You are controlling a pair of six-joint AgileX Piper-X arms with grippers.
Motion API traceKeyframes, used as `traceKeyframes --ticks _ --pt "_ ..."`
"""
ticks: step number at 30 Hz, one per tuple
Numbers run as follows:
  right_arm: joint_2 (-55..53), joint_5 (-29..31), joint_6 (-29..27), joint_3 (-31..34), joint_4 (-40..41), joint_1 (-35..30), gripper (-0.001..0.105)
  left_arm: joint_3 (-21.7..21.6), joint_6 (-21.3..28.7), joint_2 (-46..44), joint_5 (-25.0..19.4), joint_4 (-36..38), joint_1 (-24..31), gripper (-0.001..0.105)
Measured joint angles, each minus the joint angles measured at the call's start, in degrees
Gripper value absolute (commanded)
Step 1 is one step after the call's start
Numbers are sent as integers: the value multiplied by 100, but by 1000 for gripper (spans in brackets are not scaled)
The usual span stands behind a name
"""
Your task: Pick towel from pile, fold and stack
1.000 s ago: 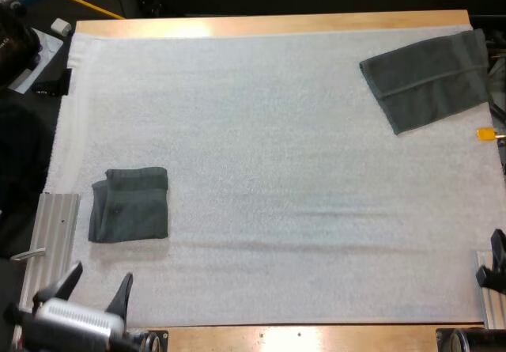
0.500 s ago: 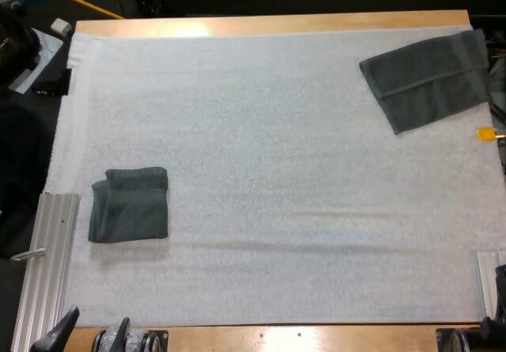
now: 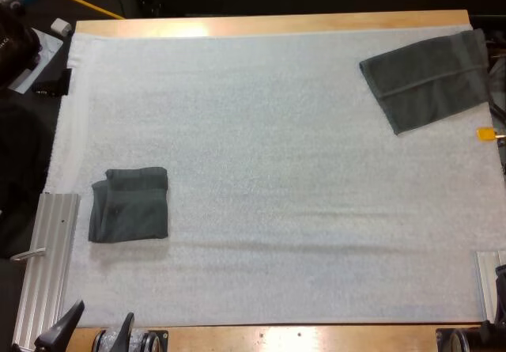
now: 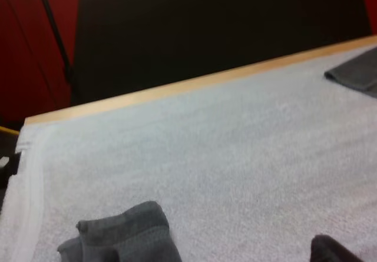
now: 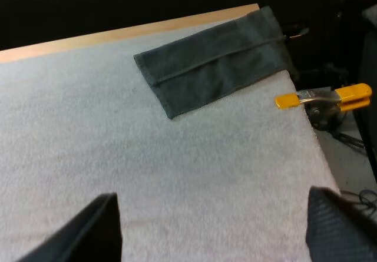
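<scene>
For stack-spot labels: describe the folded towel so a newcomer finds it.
On the white mat, go to its near left part, beside the ribbed metal rail. The dark grey-green towel folded into a small thick square lies there; the other towel, far right, lies flat and larger.

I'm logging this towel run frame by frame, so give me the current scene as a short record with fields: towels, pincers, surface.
folded towel: lies on the near left part of the mat
flat towel: spread out at the mat's far right corner
left pincer: open, at the table's near edge, holding nothing
right pincer: open, above bare mat, facing the flat towel
surface: white mat on a wooden table
contact: neither towel is gripped
</scene>
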Motion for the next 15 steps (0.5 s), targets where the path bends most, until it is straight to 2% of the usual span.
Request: traceKeyframes --ticks 5,8,15 --pt "0 0 -3 5 -7 0 63 9 0 0 0 159 0 62" --pt "0 0 -3 109 -301 0 63 148 0 0 0 125 0 61" --pt "0 0 -3 790 -1171 0 63 802 42 0 0 -579 0 62"
